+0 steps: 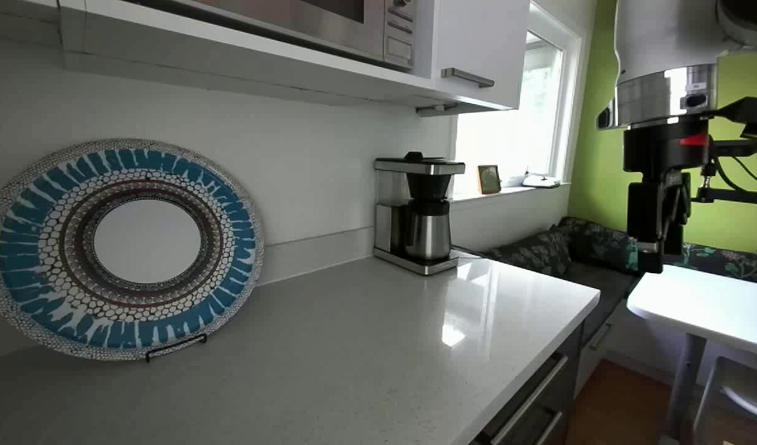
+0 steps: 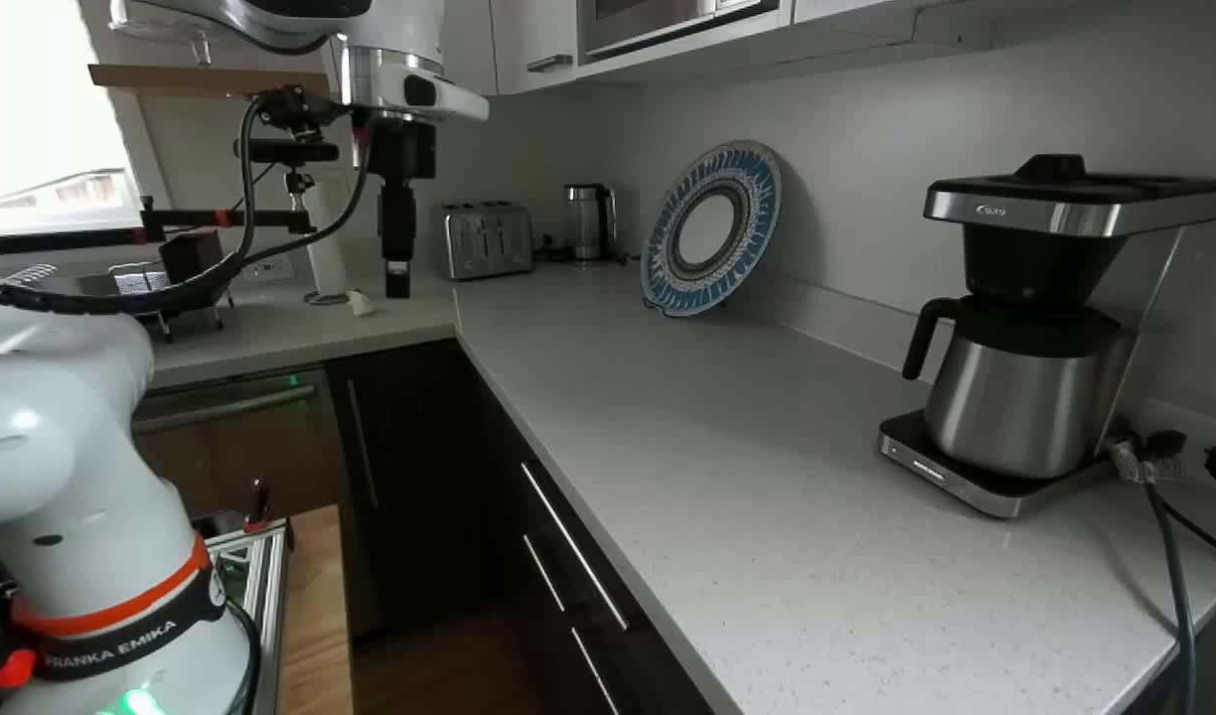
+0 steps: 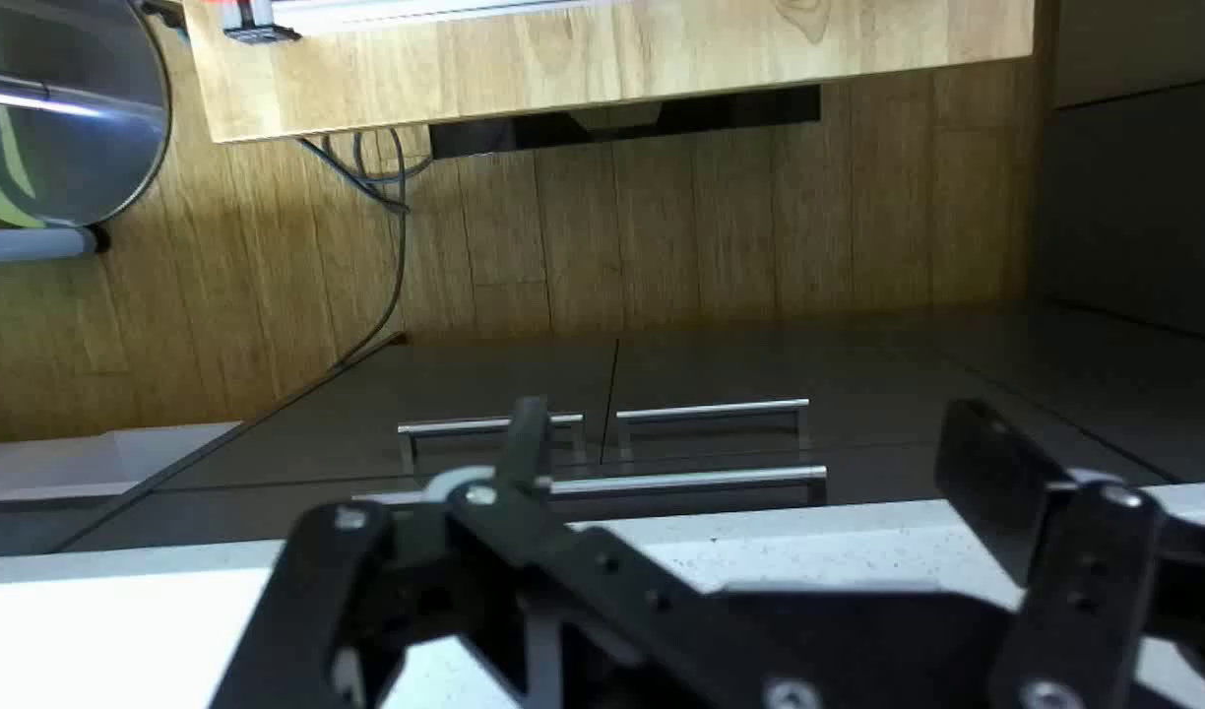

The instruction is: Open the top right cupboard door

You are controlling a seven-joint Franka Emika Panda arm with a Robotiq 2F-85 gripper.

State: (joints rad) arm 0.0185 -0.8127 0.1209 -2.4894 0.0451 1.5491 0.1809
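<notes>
In an exterior view the white cupboard door hangs closed right of the microwave, above the coffee maker on the countertop, its bar handle near the lower edge. The pincer points down, well apart from the door; in the wrist view its 2 fingers stand spread wide. A patterned plate leans by the wall.

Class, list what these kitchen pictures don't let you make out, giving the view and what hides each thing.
Flat glossy white cupboard door: top cut off by the upper edge in an exterior view; whatever lies behind it is hidden.
Small rectangular orange-brown frame: contents too small to tell in an exterior view.
Stainless-steel carafe: contents hidden by its opaque wall in both exterior views.
Black two-fingered gripper: fine surface detail blurred in the wrist view.
</notes>
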